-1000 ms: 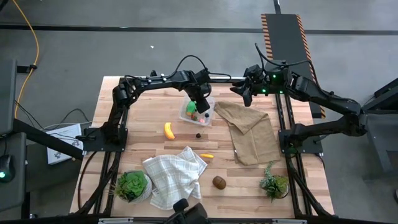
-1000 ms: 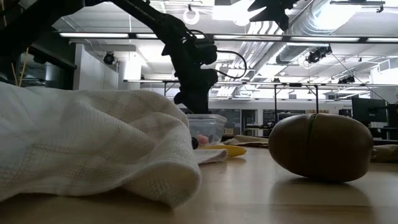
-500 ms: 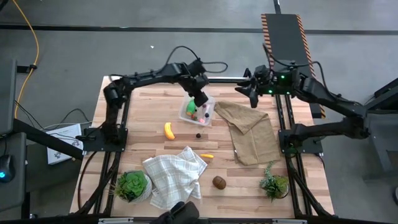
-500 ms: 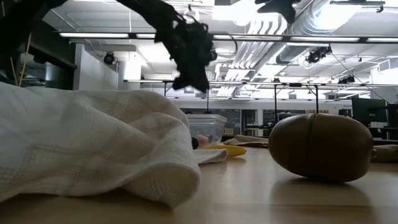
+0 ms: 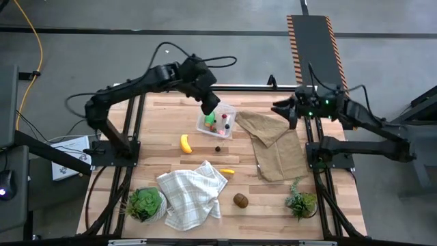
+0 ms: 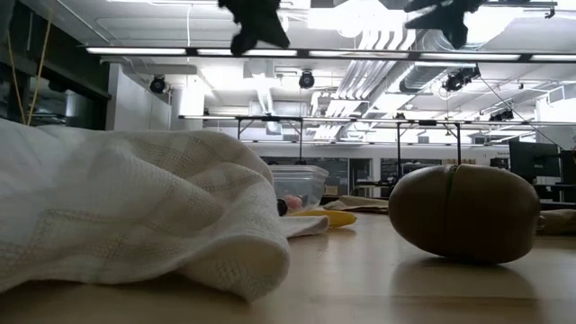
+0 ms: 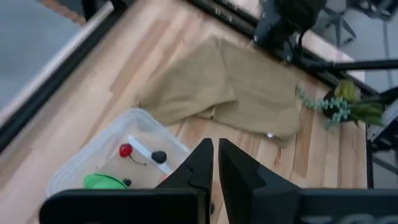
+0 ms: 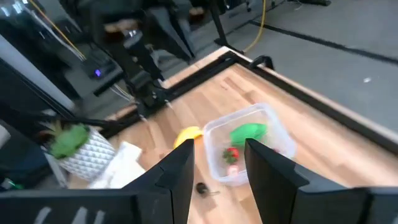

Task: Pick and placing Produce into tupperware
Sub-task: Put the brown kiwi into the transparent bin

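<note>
Left gripper (image 7: 215, 163): you see its fingers pressed together with nothing between them, raised over the tupperware's left rim near the table's far edge.
Right gripper (image 8: 217, 163): parted and empty, raised over the tan cloth's far end.
Tupperware (image 5: 216, 122): sits near the middle of the far edge; a green piece (image 7: 102, 181), a red berry (image 7: 125, 150) and a dark berry (image 7: 159, 156) lie inside.
Banana (image 5: 185, 143): on bare wood, near the tupperware, toward the left edge.
Dark berry on the table (image 5: 218, 147): just in front of the tupperware, on the wood.
Small yellow piece (image 5: 227, 171): touching the checked cloth (image 5: 192, 193) at mid-table.
Kiwi (image 5: 240, 199): near the front edge, just beside the cloth.
Tan cloth (image 5: 274, 143): spread along the right side, its corner close to the tupperware.
Risk, closed fingers: if you descend without opening them first, expect to bump the tupperware.
Risk, light container: a careless drop may tip it or bounce the berries out.
Risk, cloth: a grab at the small yellow piece could snag the fabric.
</note>
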Tool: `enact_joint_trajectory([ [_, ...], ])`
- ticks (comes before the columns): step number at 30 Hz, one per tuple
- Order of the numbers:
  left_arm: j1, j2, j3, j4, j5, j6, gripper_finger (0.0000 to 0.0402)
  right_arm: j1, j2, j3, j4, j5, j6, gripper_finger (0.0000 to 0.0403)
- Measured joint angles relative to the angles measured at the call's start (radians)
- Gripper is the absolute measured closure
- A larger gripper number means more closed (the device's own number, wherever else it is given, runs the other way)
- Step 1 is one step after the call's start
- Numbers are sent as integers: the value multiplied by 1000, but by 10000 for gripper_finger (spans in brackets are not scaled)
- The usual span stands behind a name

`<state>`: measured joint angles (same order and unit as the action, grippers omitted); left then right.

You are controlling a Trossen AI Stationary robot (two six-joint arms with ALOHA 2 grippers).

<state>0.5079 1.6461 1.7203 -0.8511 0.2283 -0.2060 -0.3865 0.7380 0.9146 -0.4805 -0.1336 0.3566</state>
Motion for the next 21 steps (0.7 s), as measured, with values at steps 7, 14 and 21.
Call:
enact_joint_trajectory([
  [7,-121,-109,0,-57,-217,-93,385,61,-157,-246,182,0,210,269],
  [14,-259,-169,-1,-134,-396,-169,385,166,-202,-357,326,15,345,269],
  [21,-341,-306,-157,-41,-442,-213,393,325,-151,-386,463,149,406,269],
])
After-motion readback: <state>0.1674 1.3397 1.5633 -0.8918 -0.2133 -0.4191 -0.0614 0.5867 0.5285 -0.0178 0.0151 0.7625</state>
